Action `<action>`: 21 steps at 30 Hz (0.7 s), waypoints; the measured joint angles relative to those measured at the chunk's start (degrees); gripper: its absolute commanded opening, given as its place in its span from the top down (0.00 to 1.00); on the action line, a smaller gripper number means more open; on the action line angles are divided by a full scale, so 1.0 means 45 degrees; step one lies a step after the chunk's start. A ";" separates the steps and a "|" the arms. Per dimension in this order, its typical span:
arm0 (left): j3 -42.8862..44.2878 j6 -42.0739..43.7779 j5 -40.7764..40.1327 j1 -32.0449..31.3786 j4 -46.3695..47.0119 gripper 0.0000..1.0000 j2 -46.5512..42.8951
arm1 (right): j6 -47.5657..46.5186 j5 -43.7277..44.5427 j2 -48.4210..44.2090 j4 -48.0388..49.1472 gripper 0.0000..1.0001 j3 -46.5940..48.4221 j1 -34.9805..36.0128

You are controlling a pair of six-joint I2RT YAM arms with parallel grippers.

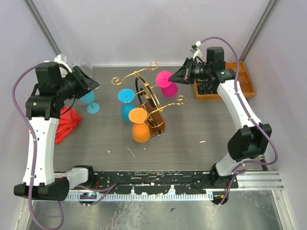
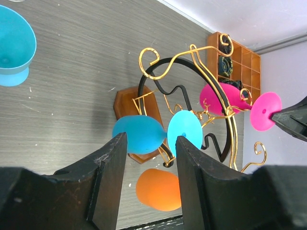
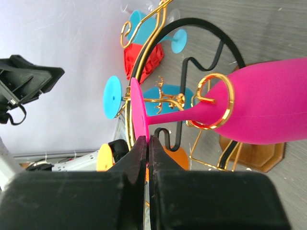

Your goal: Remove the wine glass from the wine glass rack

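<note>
The gold wire wine glass rack (image 1: 144, 82) stands mid-table on its brown wooden base (image 1: 157, 122). A pink wine glass (image 1: 168, 86) hangs from its right arm, with a blue one (image 1: 127, 103) and an orange one (image 1: 140, 128) on the near side. My right gripper (image 1: 176, 76) is shut on the rim of the pink glass's foot (image 3: 136, 112); the stem still sits in a gold ring, and the bowl (image 3: 268, 112) points away. My left gripper (image 1: 93, 84) is open and empty, left of the rack. It looks at the rack (image 2: 148, 50) from a distance.
A light blue wine glass (image 1: 89, 101) stands upright on the table just under my left gripper, also in the left wrist view (image 2: 14, 43). A red cloth (image 1: 67, 122) lies at the left edge. An orange-brown compartmented tray (image 1: 242, 84) sits at the back right.
</note>
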 measured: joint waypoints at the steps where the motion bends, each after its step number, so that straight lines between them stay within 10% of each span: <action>1: -0.0024 -0.0005 0.0015 0.0000 0.0010 0.47 0.0000 | 0.0078 -0.0049 0.0034 0.0029 1.00 0.0000 0.0151; 21: -0.0131 0.0194 -0.0068 0.0000 -0.0015 0.43 -0.0418 | 0.0879 0.0452 0.2259 0.0563 1.00 0.2667 -0.0918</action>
